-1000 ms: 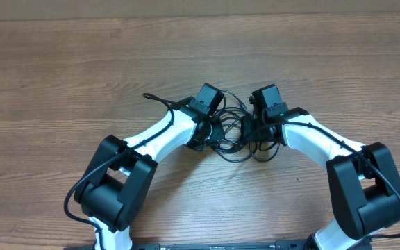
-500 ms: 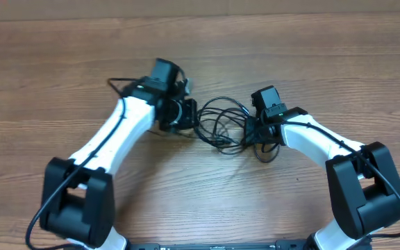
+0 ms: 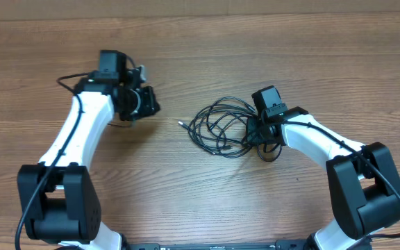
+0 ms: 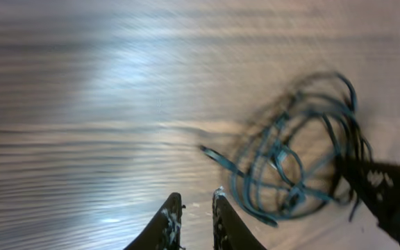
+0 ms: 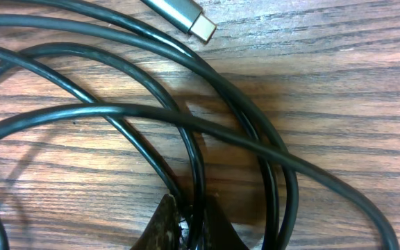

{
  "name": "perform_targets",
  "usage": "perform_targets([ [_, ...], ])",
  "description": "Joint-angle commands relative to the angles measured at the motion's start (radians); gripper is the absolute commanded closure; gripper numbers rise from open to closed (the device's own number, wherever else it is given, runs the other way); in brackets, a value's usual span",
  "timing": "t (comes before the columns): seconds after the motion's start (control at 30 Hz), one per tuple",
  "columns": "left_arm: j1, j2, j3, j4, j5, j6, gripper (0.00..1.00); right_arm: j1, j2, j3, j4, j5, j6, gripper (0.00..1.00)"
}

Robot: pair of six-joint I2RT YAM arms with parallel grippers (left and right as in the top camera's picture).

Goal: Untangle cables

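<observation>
On the far left of the table [image 3: 186, 48] the left gripper [image 4: 194, 212] hangs above bare wood, well apart from the cables [image 3: 221, 128]. Its fingers are slightly parted with nothing between them. The wrist view is blurred, so no finer detail can be made out. It faces right toward the bundle, which looks like a stance for coming in to take a fresh hold.

Between the two grippers the cables lie in loose overlapping loops on the wood, right of centre. One thin plug end [image 3: 180, 125] pokes out to the left, free of the loops. That free end seems the easiest piece to take next.

At the right side of the bundle the right gripper [image 5: 186, 221] is pressed together on one strand, low against the table. This probably anchors the bundle so the other side can be drawn away. A silver plug [image 5: 182, 17] lies just beyond the crossing strands.

There is wide open wood to the left, far and near of the loops. The table's far edge is well away, so strands can be spread leftward freely.
</observation>
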Motion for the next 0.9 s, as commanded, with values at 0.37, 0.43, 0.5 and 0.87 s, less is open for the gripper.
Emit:
perform_targets([
  [0.37,-0.102,-0.004,0.062,-0.085,0.073,-0.003,0.54,-0.007,0.016,0.051,0.011,-0.202,-0.01,0.96],
  [0.43,-0.137,-0.001,0.06,-0.098,0.002,-0.02,0.54,-0.007,0.016,0.102,0.006,-0.29,-0.05,0.96],
  [0.5,-0.166,-0.001,0.06,-0.11,-0.073,-0.057,0.54,-0.007,0.016,0.154,-0.01,-0.376,-0.072,0.96],
  [0.87,-0.197,-0.001,0.06,-0.131,-0.115,-0.101,0.54,-0.003,0.0,0.338,-0.249,-0.142,-0.097,0.69],
])
